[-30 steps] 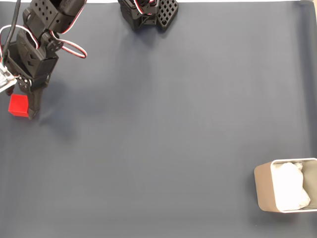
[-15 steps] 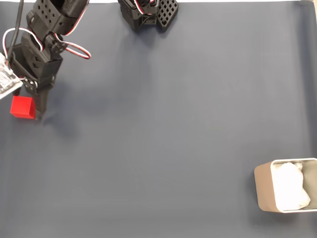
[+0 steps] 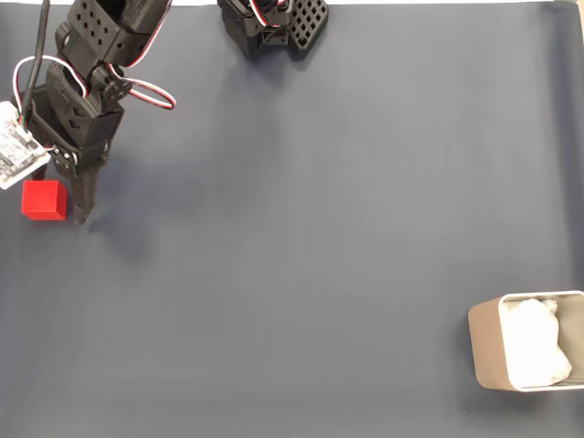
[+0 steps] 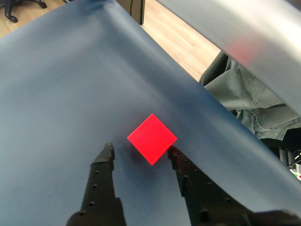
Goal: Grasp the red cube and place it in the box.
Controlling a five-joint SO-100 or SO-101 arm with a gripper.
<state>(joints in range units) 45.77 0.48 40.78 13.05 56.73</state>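
Small bright red matte solid cube (image 4: 152,138) just ahead of black two-finger gripper (image 4: 140,153) — jaws spread. Likely light, rigid, non-fragile — pinch opposite flat faces, not corners.

The black two-finger gripper (image 4: 139,153) pointed down toward the surface with its jaws spread apart. In the fixed view the black perforated arm (image 3: 91,55), looped with red-and-white wires, reached in from the upper left.

Red cube (image 3: 44,200) flat at mat's left; tan box (image 3: 526,354) lower right.
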